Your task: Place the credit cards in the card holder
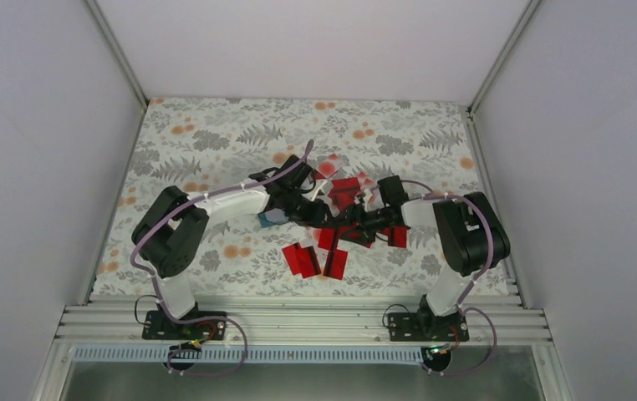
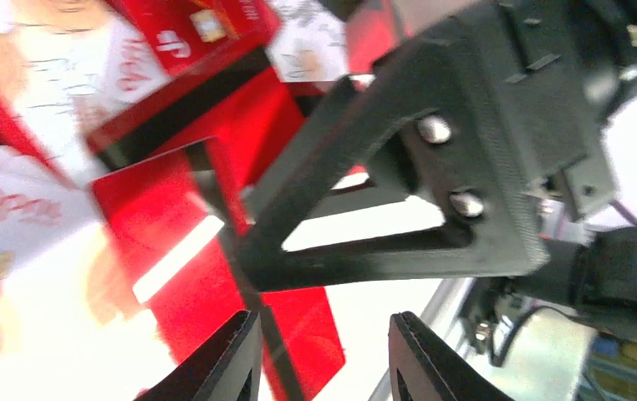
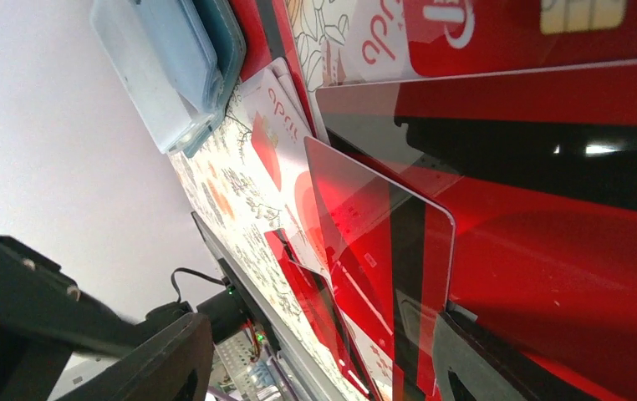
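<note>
Several red credit cards [image 1: 347,190] with black stripes lie scattered at mid-table, some showing a pale face. The teal-blue card holder [image 1: 272,219] lies flat just left of them, beside my left gripper [image 1: 305,209]. It also shows in the right wrist view [image 3: 190,58]. My left gripper [image 2: 323,363] is open over a red card [image 2: 173,251], with the right gripper's black body [image 2: 466,167] close in front. My right gripper [image 3: 323,363] is open wide. A red card [image 3: 382,276] stands tilted between its fingers, leaning against the right finger [image 3: 491,368].
More red cards lie nearer the table's front edge [image 1: 303,259] and by the right arm [image 1: 396,236]. The two grippers are almost touching over the card pile. White walls close in the flowered table [image 1: 215,142] on three sides.
</note>
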`<move>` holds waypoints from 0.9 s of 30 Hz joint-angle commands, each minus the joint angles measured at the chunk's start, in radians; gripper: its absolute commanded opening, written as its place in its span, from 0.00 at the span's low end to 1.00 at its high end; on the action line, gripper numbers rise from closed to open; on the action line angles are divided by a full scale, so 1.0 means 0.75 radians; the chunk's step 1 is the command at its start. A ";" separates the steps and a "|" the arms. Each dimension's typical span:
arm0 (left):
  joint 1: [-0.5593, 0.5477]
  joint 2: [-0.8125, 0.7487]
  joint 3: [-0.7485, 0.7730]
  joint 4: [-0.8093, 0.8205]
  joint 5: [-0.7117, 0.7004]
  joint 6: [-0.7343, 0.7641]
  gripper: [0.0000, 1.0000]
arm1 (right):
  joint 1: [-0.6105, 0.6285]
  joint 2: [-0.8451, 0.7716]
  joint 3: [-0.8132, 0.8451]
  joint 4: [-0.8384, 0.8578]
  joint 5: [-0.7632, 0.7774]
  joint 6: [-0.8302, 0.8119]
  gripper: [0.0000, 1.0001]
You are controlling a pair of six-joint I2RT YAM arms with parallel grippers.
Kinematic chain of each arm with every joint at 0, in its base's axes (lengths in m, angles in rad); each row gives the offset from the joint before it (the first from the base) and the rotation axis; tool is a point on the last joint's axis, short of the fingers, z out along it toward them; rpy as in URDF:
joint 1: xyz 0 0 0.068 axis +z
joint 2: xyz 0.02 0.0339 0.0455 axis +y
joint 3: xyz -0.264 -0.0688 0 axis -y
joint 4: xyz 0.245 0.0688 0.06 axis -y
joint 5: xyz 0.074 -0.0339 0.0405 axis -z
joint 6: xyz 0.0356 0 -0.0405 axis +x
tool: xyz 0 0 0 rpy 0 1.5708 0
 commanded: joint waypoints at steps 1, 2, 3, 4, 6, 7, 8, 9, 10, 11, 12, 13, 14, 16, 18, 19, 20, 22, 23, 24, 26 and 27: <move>0.007 -0.025 0.032 -0.276 -0.262 0.102 0.41 | 0.006 0.074 -0.042 -0.030 0.333 -0.068 0.67; 0.007 -0.029 0.000 -0.275 -0.267 0.097 0.43 | 0.007 0.072 -0.042 -0.034 0.336 -0.074 0.67; 0.005 -0.030 -0.020 -0.274 -0.274 0.093 0.44 | 0.007 0.070 -0.040 -0.041 0.341 -0.079 0.67; -0.001 -0.027 -0.033 -0.278 -0.287 0.092 0.46 | 0.008 0.069 -0.036 -0.049 0.348 -0.086 0.67; -0.015 -0.016 -0.040 -0.288 -0.323 0.092 0.49 | 0.019 0.069 -0.030 -0.069 0.361 -0.105 0.66; -0.020 -0.007 -0.043 -0.291 -0.337 0.091 0.50 | 0.028 0.073 -0.026 -0.081 0.369 -0.115 0.66; -0.024 0.000 -0.042 -0.291 -0.349 0.084 0.50 | 0.038 0.077 -0.022 -0.093 0.377 -0.124 0.65; -0.027 0.012 -0.043 -0.289 -0.356 0.075 0.50 | 0.050 0.080 -0.020 -0.102 0.389 -0.130 0.65; -0.030 0.020 -0.045 -0.281 -0.356 0.070 0.50 | 0.061 0.083 -0.021 -0.106 0.394 -0.132 0.65; -0.033 0.034 -0.045 -0.273 -0.354 0.059 0.51 | 0.070 0.084 -0.024 -0.108 0.399 -0.131 0.65; -0.036 0.047 -0.047 -0.265 -0.352 0.052 0.51 | 0.077 0.087 -0.026 -0.104 0.403 -0.129 0.65; -0.040 0.061 -0.046 -0.261 -0.350 0.042 0.51 | 0.083 0.087 -0.027 -0.102 0.407 -0.128 0.65; -0.045 0.073 -0.043 -0.261 -0.348 0.033 0.52 | 0.089 0.091 -0.026 -0.103 0.409 -0.127 0.65; -0.058 0.084 -0.045 -0.260 -0.349 0.018 0.53 | 0.099 0.097 -0.023 -0.106 0.411 -0.129 0.64; -0.070 0.091 -0.047 -0.258 -0.355 0.002 0.57 | 0.106 0.103 -0.016 -0.118 0.418 -0.137 0.64; -0.076 0.095 -0.045 -0.259 -0.359 -0.002 0.59 | 0.109 0.104 -0.015 -0.120 0.420 -0.139 0.64; -0.082 0.104 -0.045 -0.256 -0.360 -0.005 0.60 | 0.112 0.106 -0.015 -0.122 0.419 -0.142 0.64; -0.092 0.123 -0.042 -0.246 -0.360 -0.013 0.62 | 0.119 0.107 -0.023 -0.121 0.414 -0.145 0.64; -0.096 0.131 -0.039 -0.239 -0.360 -0.019 0.62 | 0.124 0.105 -0.028 -0.121 0.409 -0.144 0.64; -0.100 0.136 -0.039 -0.228 -0.357 -0.029 0.62 | 0.130 0.102 -0.037 -0.119 0.404 -0.141 0.63; -0.103 0.144 -0.044 -0.204 -0.344 -0.050 0.62 | 0.143 0.092 -0.054 -0.111 0.395 -0.134 0.62; -0.106 0.149 -0.047 -0.191 -0.336 -0.063 0.62 | 0.150 0.087 -0.061 -0.108 0.391 -0.131 0.62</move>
